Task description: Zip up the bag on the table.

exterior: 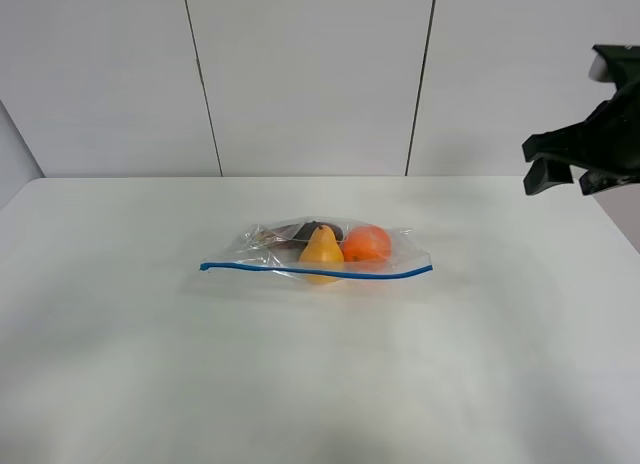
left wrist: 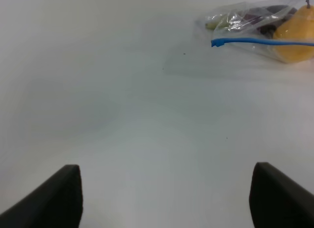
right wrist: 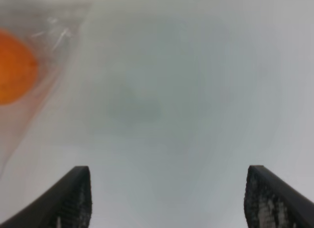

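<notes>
The clear crinkly bag (exterior: pixel 316 252) lies in the middle of the white table (exterior: pixel 150 364), its thin blue seal strip (exterior: pixel 315 272) along the near edge. Inside show a yellow pear (exterior: pixel 321 250), an orange (exterior: pixel 367 243) and a dark item (exterior: pixel 314 230). My right gripper (exterior: pixel 566 174) hangs open high at the right edge, well clear of the bag; its wrist view shows the bag's orange (right wrist: pixel 14 66) off to one side of the wide-apart fingers (right wrist: pixel 73 196). The left gripper (left wrist: pixel 167 198) is open over bare table, with the bag's strip end (left wrist: pixel 216 42) some way ahead.
A pale panelled wall (exterior: pixel 310 74) with two dark seams stands behind the table. White tabletop spreads wide around the bag on all sides.
</notes>
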Controlling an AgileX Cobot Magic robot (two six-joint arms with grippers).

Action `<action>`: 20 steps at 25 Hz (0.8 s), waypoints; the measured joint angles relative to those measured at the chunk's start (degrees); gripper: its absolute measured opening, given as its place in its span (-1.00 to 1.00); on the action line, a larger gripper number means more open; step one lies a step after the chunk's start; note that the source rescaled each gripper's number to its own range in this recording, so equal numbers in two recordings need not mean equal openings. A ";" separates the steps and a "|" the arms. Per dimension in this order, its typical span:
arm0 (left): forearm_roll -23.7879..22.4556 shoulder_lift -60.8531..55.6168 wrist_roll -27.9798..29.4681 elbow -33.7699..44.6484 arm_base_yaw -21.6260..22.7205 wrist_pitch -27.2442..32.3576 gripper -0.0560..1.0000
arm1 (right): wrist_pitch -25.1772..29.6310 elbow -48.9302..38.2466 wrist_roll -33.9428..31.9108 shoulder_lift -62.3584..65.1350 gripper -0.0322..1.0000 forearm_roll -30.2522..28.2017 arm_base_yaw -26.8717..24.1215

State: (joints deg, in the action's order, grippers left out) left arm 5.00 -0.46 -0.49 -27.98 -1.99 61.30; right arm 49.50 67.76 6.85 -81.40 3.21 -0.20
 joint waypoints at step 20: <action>0.00 0.00 0.00 0.00 0.00 0.00 0.98 | 3.09 -4.03 1.12 33.46 0.97 1.07 0.00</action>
State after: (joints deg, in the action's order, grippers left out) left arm 5.00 -0.46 -0.49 -27.98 -1.99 61.30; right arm 52.60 63.73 7.97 -47.95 4.28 -0.20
